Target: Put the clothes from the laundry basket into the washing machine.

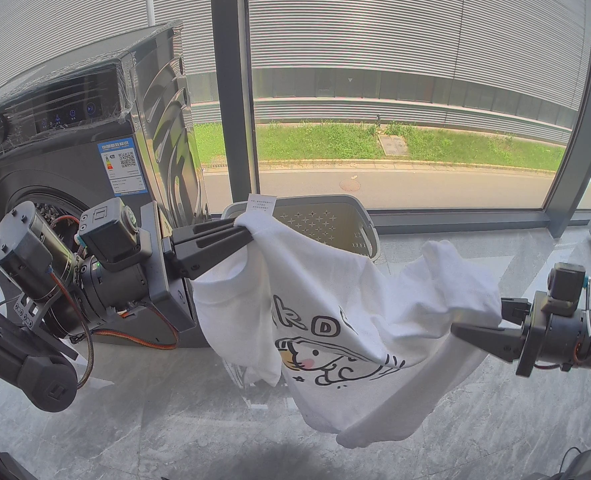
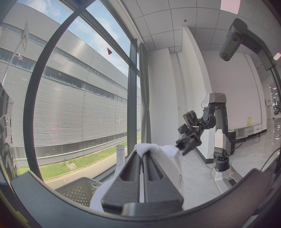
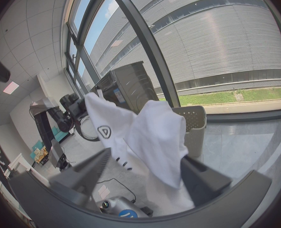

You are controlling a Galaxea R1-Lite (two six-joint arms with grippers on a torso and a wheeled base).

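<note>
While the white T-shirt (image 1: 349, 315) hung in the air between the two arms, neither end of it touched the floor (image 1: 175, 428).

Left gripper (image 1: 239, 240): jaws pinched tight on the shirt at the collar, just below the paper tag (image 1: 261, 203). The left wrist view confirmed it, with the fingers (image 2: 127, 174) pressed together and white cloth bunched at their tips. Holding by the collar likely let the body of the shirt fall free, printed side out, instead of balling up.

Right gripper (image 1: 482, 320): jaws stood wide apart. The right wrist view showed a fold of the shirt draped down between the two fingers (image 3: 203, 181), resting there rather than clamped. My reading: this arm had gripped the shirt and was just letting it go, leaving it to the left gripper.

Laundry basket (image 1: 365, 225): stood on the floor by the window, directly behind the raised shirt. Whether more clothes lay inside could not be told.

Washing machine (image 1: 75, 141): on the robot's left, beside the basket, its round front opening partly hidden behind the left arm. The shirt was out of the basket but well short of the drum.

Judgement: lift step done, transfer step pending. The next move would call for swinging the collar end leftward toward the opening. Risk: the loose, unclamped end could slip off the right fingers and drag.
</note>
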